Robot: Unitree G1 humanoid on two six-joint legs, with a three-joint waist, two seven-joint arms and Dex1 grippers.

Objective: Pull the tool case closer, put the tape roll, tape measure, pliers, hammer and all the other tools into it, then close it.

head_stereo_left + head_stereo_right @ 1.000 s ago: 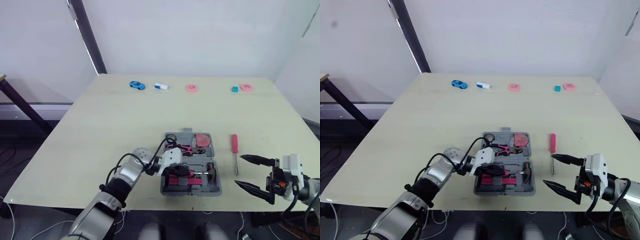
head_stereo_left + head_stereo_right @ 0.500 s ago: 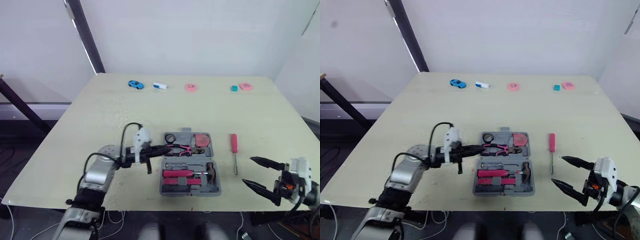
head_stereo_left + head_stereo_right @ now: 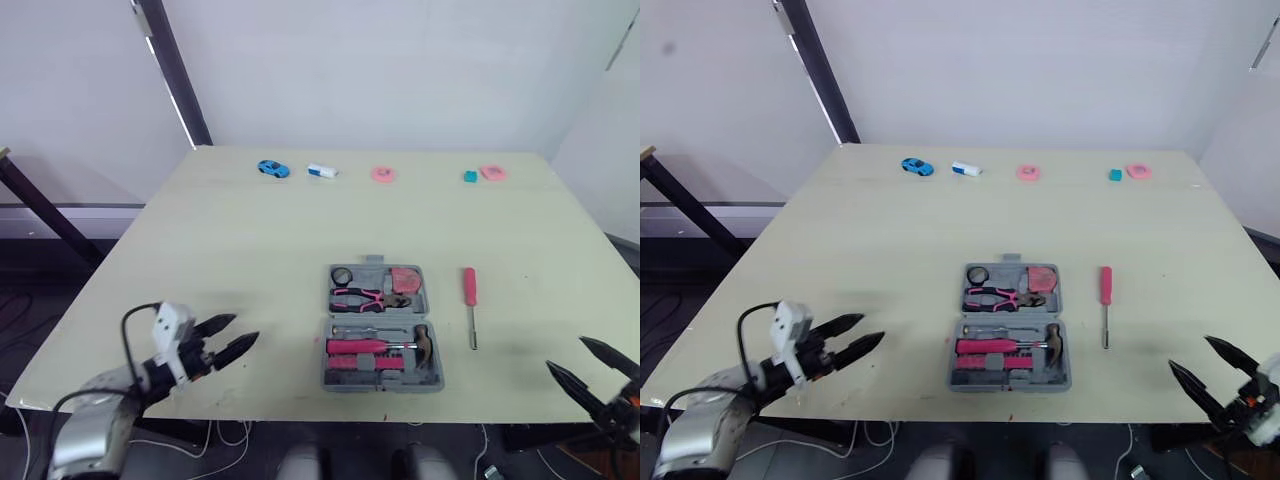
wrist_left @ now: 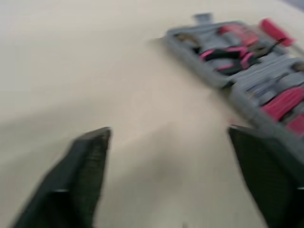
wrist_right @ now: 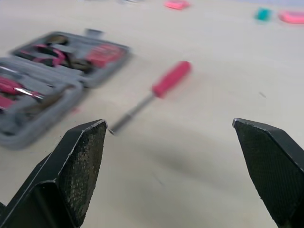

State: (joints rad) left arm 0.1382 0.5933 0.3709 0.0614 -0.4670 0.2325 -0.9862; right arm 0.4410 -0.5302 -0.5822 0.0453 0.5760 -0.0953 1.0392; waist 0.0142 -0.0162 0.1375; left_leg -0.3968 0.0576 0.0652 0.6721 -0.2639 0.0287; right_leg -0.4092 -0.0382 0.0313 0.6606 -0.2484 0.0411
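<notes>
Pale table (image 3: 250,240) stands before a white wall. Near its front edge lies the gray tool case (image 3: 380,383), open flat. The left gripper (image 3: 244,327) hangs over the front left part of the table, fingers spread wide and empty. The right gripper (image 3: 565,352) is at the front right, wide open too. A red screwdriver (image 3: 468,300) lies just right of the case. Inside the case sit the hammer (image 3: 421,343), pliers (image 3: 358,297), pink tape measure (image 3: 405,279) and little tape roll (image 3: 343,275).

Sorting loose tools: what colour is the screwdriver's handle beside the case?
The screwdriver handle is pinkish red, clearest in the right wrist view.
</notes>
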